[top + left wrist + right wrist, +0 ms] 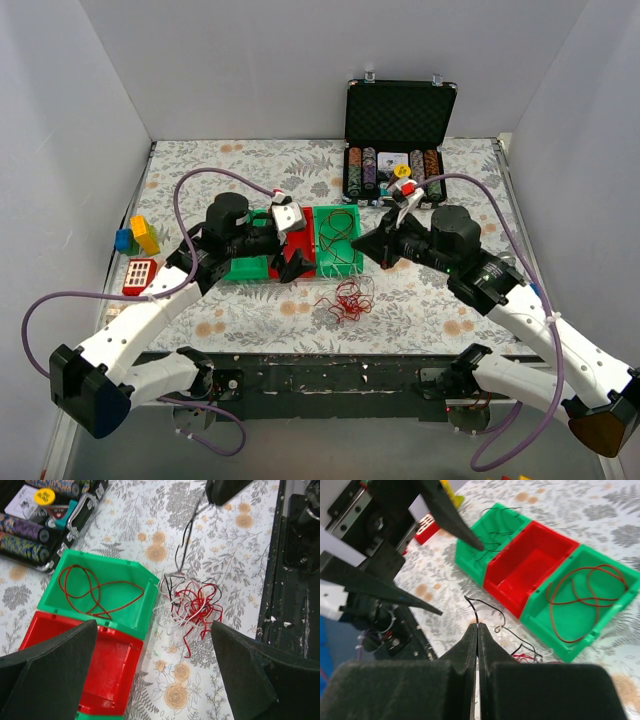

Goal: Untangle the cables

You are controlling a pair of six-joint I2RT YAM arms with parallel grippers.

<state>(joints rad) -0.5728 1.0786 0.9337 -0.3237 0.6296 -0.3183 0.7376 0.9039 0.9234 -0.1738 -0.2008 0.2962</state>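
The tangle of thin red, white and black cables (347, 298) lies on the floral cloth in front of the bins; it also shows in the left wrist view (192, 602). My right gripper (477, 626) is shut on a black cable (476, 611) and holds one end raised above the tangle; its tip shows in the left wrist view (222, 490). My left gripper (155, 670) is open and empty, hovering over the red bin (85, 665) and the cloth beside the tangle. A red cable (95, 587) lies coiled in the green bin (142, 605).
Three bins stand in a row: a green bin (492, 537) with dark wires, the red bin (530, 565), and the green bin (585, 600) with the red cable. An open poker chip case (400, 140) stands at the back. Toy blocks (140, 235) lie at the left.
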